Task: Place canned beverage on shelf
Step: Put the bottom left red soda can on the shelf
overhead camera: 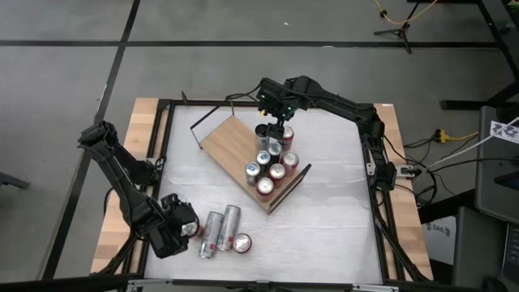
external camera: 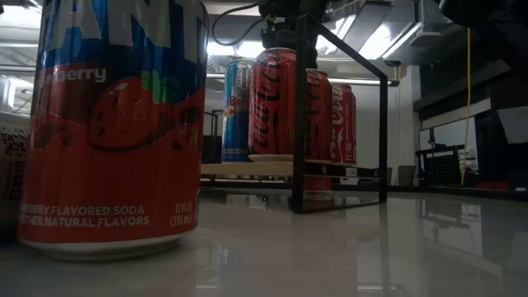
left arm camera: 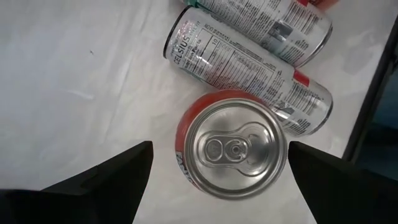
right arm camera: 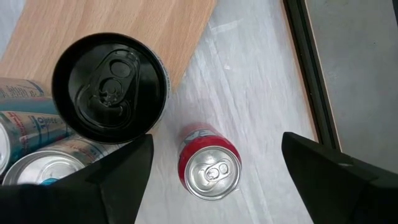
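Note:
The shelf (overhead camera: 231,139), a light wooden board with black wire rails, lies slantwise mid-table and carries several upright cans (overhead camera: 268,166). My right gripper (overhead camera: 280,123) hangs open above its far end, over a black-topped can (right arm camera: 111,87) at the board's edge and a red can (right arm camera: 210,165) that stands on the table beside it. Near the table's left front corner my left gripper (left arm camera: 219,149) is open above an upright red can (left arm camera: 233,149), one finger on either side of its silver top and apart from it. That can (overhead camera: 193,230) stands on its base.
Two silver cans (overhead camera: 220,229) lie on their sides just right of the left gripper, and a red strawberry soda can (overhead camera: 242,242) stands upright beside them, large in the low view (external camera: 111,124). The shelf's wire rail (external camera: 342,124) rises at its near end. A black frame (overhead camera: 377,203) edges the table.

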Tool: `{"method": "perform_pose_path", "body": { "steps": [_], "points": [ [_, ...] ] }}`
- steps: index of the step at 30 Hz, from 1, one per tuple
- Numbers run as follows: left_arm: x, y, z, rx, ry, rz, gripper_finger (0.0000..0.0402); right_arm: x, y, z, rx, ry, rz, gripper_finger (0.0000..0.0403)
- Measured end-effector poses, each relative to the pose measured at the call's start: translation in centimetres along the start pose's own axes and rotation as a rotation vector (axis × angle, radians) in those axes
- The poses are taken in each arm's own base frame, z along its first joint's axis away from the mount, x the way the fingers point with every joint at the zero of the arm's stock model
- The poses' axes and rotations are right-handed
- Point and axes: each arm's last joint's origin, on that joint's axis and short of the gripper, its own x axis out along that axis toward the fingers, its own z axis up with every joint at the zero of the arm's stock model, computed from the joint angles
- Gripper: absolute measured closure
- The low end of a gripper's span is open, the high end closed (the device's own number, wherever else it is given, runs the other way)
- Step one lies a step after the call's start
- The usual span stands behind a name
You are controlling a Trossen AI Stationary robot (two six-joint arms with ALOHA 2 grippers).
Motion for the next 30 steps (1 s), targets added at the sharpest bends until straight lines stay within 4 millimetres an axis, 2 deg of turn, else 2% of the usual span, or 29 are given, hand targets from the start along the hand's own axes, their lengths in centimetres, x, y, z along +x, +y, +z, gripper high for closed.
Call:
{"method": "perform_pose_path", "body": {
  "steps": [12, 25, 30],
  "points": [
    [3.5, -1.5, -0.6, 0.035, 0.045, 0.114, 0.0035, 0.0, 0.0, 0.0, 0.0, 0.0, 0.0, 0.0056],
    [3.7, -1.5, -0.5, 0.031, 0.05, 0.118, 0.0036, 0.0, 0.0, 0.0, -0.001, 0.0, 0.0, 0.0056],
    [3.9, -1.2, 0.1, 0.065, 0.052, 0.123, 0.0063, 0.0, 0.0, 0.0, -0.001, 0.0, 0.0, 0.0056]
  ]
}}
